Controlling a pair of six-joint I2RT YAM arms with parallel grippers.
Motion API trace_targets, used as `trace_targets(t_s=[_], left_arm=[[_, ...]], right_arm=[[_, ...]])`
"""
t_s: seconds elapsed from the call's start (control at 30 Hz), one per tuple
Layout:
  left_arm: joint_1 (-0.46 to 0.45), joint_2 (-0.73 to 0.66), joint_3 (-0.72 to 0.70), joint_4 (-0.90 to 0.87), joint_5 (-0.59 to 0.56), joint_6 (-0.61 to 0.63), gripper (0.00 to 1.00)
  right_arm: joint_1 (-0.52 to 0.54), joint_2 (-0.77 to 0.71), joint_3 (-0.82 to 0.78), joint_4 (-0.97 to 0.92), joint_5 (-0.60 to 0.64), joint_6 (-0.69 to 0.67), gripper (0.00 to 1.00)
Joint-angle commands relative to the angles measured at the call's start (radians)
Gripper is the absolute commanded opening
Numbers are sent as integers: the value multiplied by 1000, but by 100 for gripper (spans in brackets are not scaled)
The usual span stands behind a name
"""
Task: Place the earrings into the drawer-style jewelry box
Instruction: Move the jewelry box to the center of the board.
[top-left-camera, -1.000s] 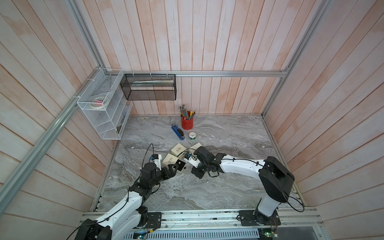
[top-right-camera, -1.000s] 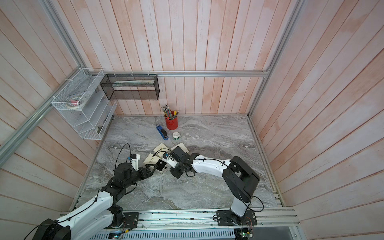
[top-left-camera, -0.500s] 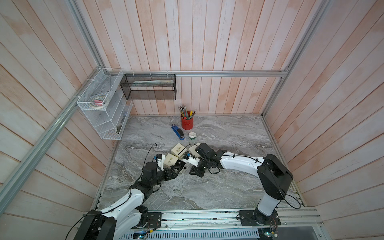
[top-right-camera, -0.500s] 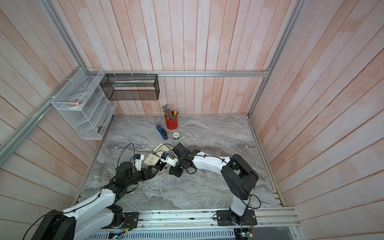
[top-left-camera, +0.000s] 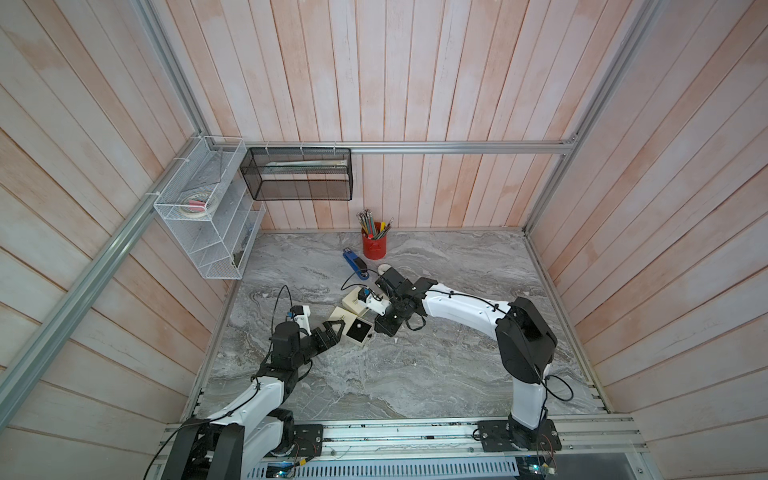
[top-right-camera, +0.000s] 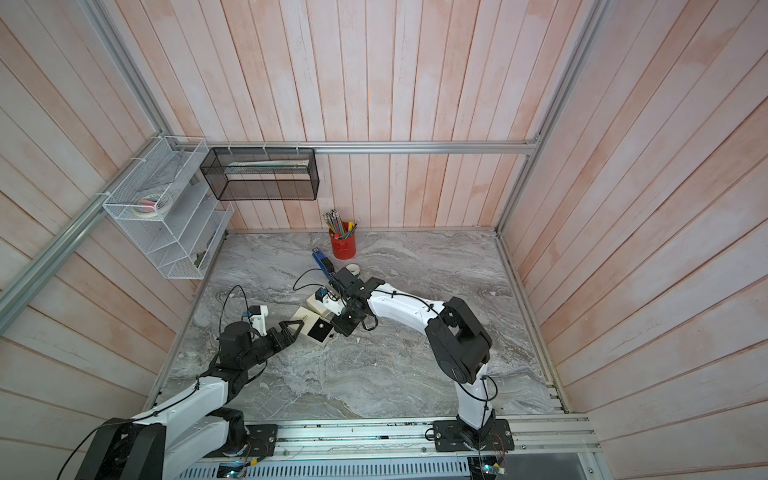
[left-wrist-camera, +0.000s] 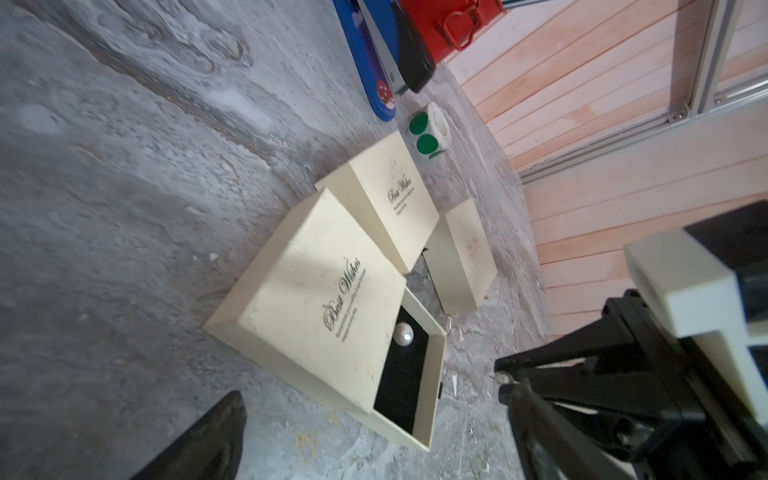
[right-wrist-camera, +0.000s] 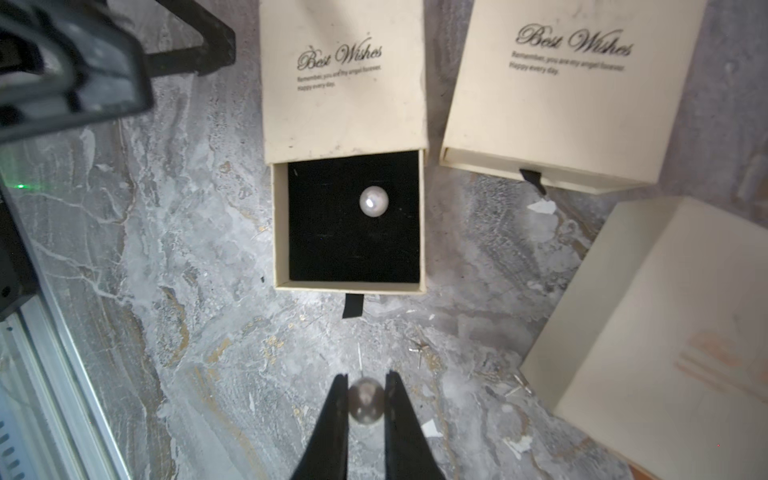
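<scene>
Drawer of the cream jewelry box stands pulled out of its sleeve at the centre of the right wrist view. Its black lining is exposed and its black pull tab points down the frame. One pearl earring sits on the lining, in the upper half of the drawer, slightly right of centre.

A second pearl earring is at the bottom centre of that frame. The right gripper is clenched on it, pinching it between two black fingertips over the marble tabletop, below the tab and apart from the box. In the left wrist view this gripper shows at the lower right, the small pearl at its tip, just right of the drawer.

The left gripper has its jaws spread wide and grasps nothing. In both top views it lies low at the left of the box, with its tips near the sleeve; whether they touch it cannot be told.

A closed box lies just beside the open one at the upper right of the right wrist view, and a third box fills the right edge. In a top view, a blue stapler and a red pencil cup stand above the boxes.
</scene>
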Motion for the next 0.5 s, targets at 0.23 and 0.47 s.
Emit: trace_targets(t_s=[0.23,0.47], left_arm=[[17,348,376,-226,-61,268,95],[7,490,527,-355,-11,365,81]], right_arm=[[-2,-20,9,-77,89,69,0],[-5,-56,-28,-62,107,74,0]])
